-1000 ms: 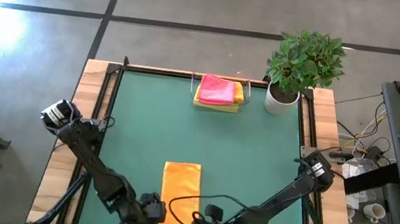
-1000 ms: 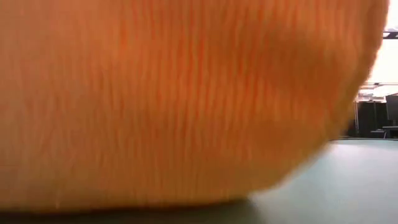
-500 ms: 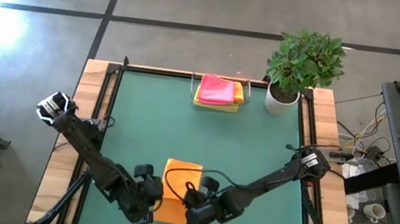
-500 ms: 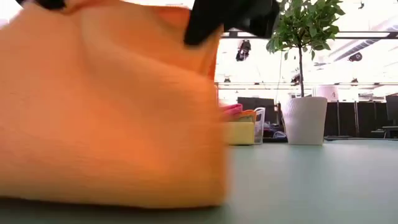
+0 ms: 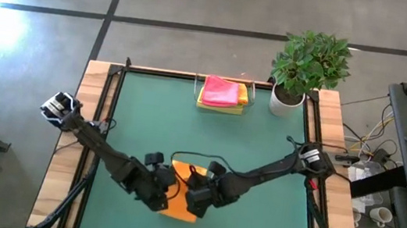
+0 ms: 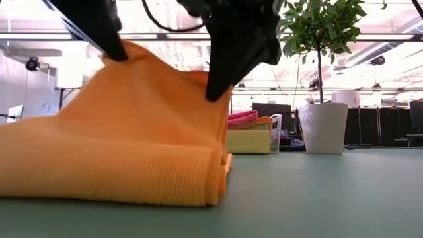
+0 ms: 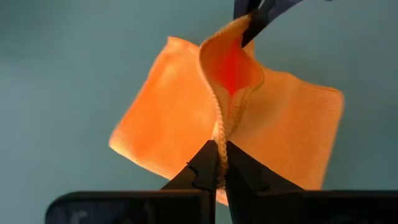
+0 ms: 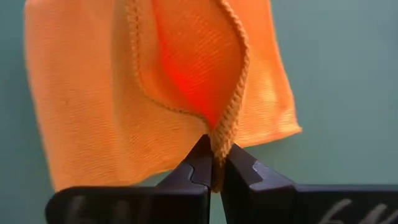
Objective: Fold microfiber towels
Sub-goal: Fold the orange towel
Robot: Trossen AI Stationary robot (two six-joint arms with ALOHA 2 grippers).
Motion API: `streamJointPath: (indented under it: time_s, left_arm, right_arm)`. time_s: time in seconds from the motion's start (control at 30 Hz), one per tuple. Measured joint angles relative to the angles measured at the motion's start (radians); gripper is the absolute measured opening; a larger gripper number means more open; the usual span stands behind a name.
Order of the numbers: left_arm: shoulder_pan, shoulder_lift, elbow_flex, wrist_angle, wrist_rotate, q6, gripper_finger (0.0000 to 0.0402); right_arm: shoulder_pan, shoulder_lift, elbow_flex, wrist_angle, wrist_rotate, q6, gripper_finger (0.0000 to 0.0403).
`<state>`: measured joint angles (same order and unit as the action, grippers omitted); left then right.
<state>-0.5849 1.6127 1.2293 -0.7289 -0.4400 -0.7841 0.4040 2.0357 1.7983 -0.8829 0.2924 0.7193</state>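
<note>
Orange towel (image 5: 179, 197) lies partly folded on the green mat (image 5: 139, 121), a little in from the mat's edge farthest from the potted plant (image 5: 308, 65), its upper layer lifted off the lower one. Left gripper (image 5: 164, 193) is pinched shut on one stitched corner of the lifted layer, and right gripper (image 5: 192, 198) pinches the other corner just beside it. Pink towel (image 5: 220, 91) rests on a yellow one (image 5: 220, 107) in a small holder just beside the plant
</note>
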Motion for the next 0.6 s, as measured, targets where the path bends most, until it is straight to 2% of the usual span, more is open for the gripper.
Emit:
streamJointPath:
  time_s: [0.27, 0.6]
  left_arm:
    - [0.061, 0.0, -0.001, -0.058, 0.003, 0.037, 0.0004]
    - [0.075, 0.0, -0.001, -0.057, 0.018, 0.078, 0.0004]
  right_arm:
    - [-0.02, 0.0, -0.035, -0.001, -0.004, 0.02, 0.0008]
    - [-0.037, 0.0, -0.036, -0.003, -0.007, 0.042, 0.0008]
